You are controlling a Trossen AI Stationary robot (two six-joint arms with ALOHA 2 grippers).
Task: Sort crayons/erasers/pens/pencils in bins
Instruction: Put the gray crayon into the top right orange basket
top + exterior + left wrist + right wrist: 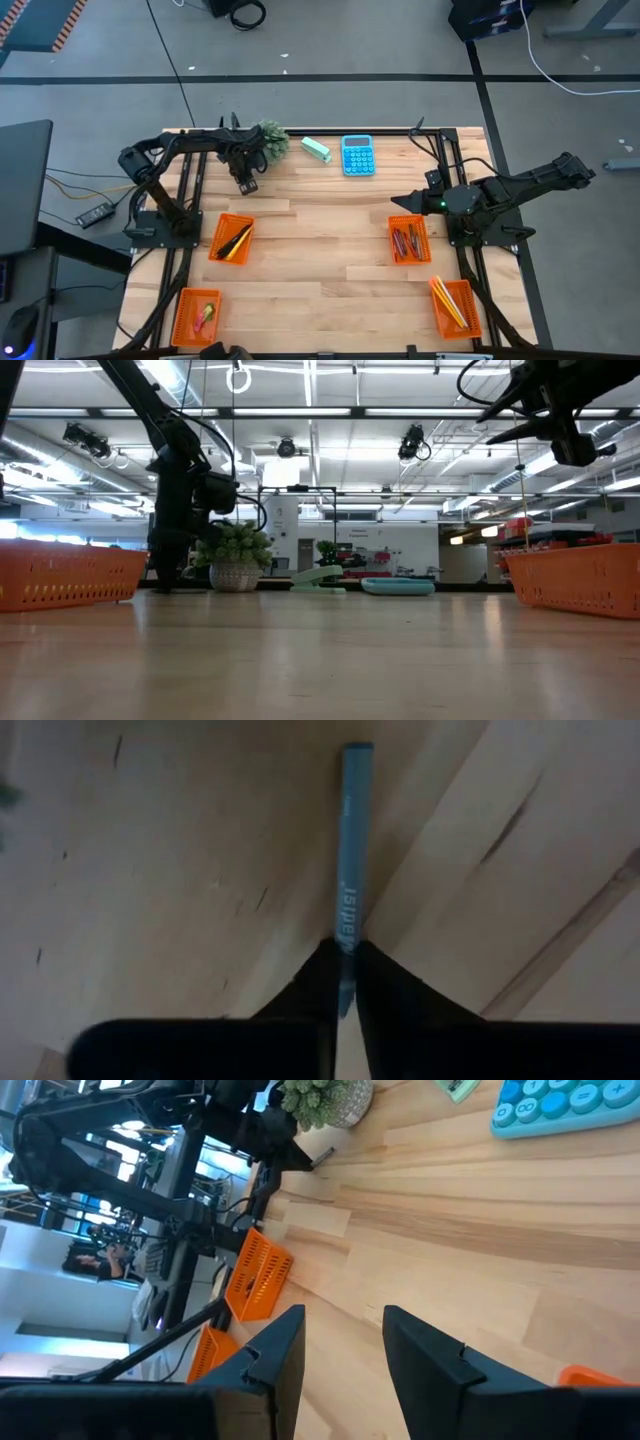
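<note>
My left gripper (247, 185) stands at the table's far left beside the potted plant, pointing down, shut on a slim blue-grey stick (349, 850) with white lettering; pen or pencil, I cannot tell. Four orange bins sit on the table: one with black pens (231, 238), one with reddish crayons (409, 240), one with yellow pencils (455, 306), one with small erasers (197, 315). My right gripper (345, 1350) hangs open above the table by the crayon bin's far side, with nothing between its fingers. My left gripper pinches the stick between its two fingers (315, 985), coming from above and lying across it. The hold is on the lettered part of the shaft (347, 935); the tapered end shows just past the fingertips. The stick lies flat along the wooden table.
A potted plant (270, 140) stands right by the left gripper. A mint-green block (316, 149) and a blue calculator (358, 155) lie at the far edge. The wooden middle of the table (320, 240) between the bins is bare.
</note>
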